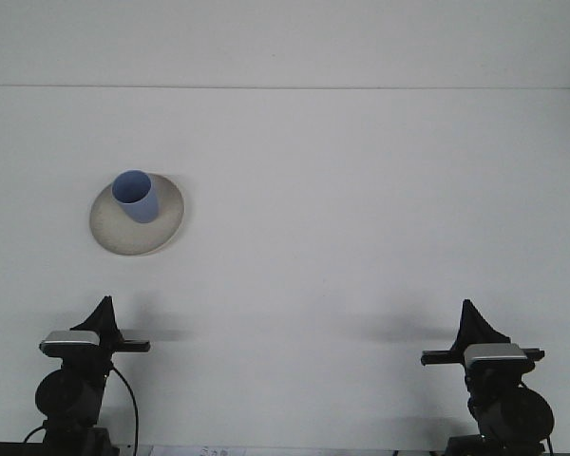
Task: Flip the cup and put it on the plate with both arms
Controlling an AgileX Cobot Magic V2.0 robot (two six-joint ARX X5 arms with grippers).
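A blue cup [136,196] stands upright, mouth up, on a round beige plate [161,228] at the left of the white table. My left gripper [102,313] rests near the front edge at the left, well below the plate and apart from it. Low at the right front sits my right gripper [473,321], far from the cup. Each gripper shows only as a dark pointed shape above its wrist camera, with nothing seen in it.
The white table [361,209] runs back to a pale wall, meeting it along a line near the top. Both arm bases and their cables sit at the bottom edge.
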